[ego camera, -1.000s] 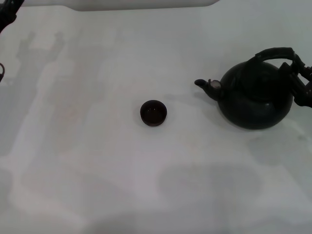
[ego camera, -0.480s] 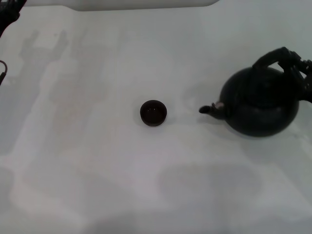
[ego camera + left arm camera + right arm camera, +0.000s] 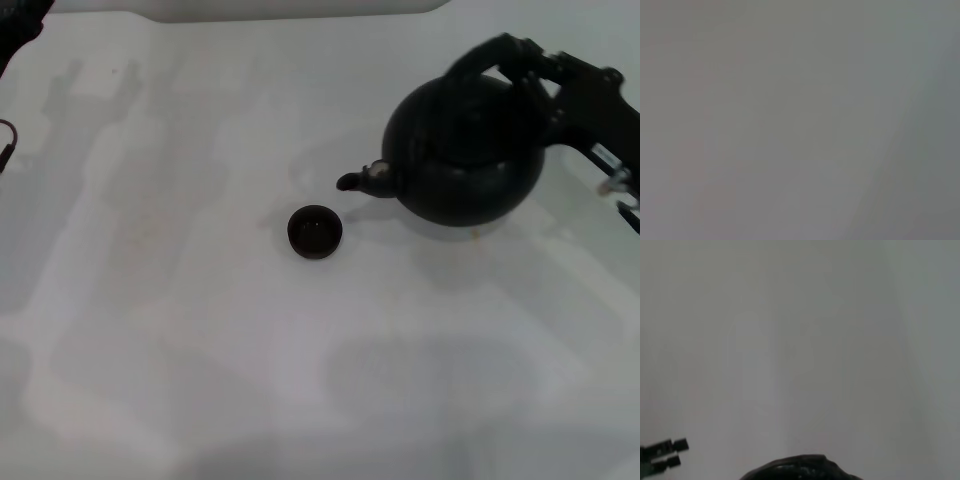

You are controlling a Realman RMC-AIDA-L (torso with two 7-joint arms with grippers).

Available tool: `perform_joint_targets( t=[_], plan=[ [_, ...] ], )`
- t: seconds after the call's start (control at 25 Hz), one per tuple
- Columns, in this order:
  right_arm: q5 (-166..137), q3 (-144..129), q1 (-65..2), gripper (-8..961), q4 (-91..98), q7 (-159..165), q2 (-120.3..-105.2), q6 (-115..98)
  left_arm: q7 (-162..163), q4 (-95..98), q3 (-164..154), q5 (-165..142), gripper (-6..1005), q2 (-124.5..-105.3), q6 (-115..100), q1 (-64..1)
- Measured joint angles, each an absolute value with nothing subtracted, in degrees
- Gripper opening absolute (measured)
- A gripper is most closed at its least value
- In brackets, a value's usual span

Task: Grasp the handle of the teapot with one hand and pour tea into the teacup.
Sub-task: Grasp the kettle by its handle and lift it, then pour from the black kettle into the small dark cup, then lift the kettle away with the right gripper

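Observation:
The round matte black teapot (image 3: 465, 155) hangs lifted above the white table at the right in the head view. Its short spout (image 3: 362, 179) points left and slightly down, ending just up and right of the teacup. My right gripper (image 3: 545, 70) is shut on the arched black handle (image 3: 490, 55) at the pot's top right. The tiny dark teacup (image 3: 315, 231) stands on the table near the middle. The right wrist view shows mostly white table, with a black curved piece of the teapot (image 3: 800, 467) at the bottom edge and black gripper tips at the lower left. My left gripper is out of the head view; only a bit of the left arm (image 3: 15, 25) shows at the far left corner.
The white table (image 3: 200, 350) spreads around the cup, with soft grey shadows on it. A white raised edge (image 3: 290, 8) runs along the back. The left wrist view shows only plain grey.
The right gripper has lifted the teapot off the table and carried it left and up toward the cup; the spout now ends close to the cup. The cup has not moved.

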State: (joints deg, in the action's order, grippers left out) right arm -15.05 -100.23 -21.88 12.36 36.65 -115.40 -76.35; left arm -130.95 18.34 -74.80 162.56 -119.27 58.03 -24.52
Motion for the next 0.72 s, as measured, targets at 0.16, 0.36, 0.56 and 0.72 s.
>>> perform_joint_targets(
  t=[0.16, 0.36, 0.56, 0.72],
  plan=[
    [-15.08, -102.42, -23.06, 186, 16.42, 33.49, -115.4, -69.53, -130.95, 18.3, -74.79, 162.37, 887, -119.29, 58.12, -24.59],
    [-15.11, -102.99, -23.4, 175, 18.91, 27.24, -115.49, -66.43, -130.96, 18.09, -75.11, 162.36, 887, -119.36, 58.14, -24.61],
    [-15.12, -103.01, -23.52, 171, 19.9, 20.1, -115.54, -66.71, -130.96, 17.65, -76.05, 162.63, 887, -119.36, 57.87, -24.71],
    [-15.12, -103.54, -23.56, 168, 19.98, 15.84, -115.57, -67.25, -130.95, 17.59, -76.19, 162.66, 887, -119.4, 57.85, -24.71]
  ],
)
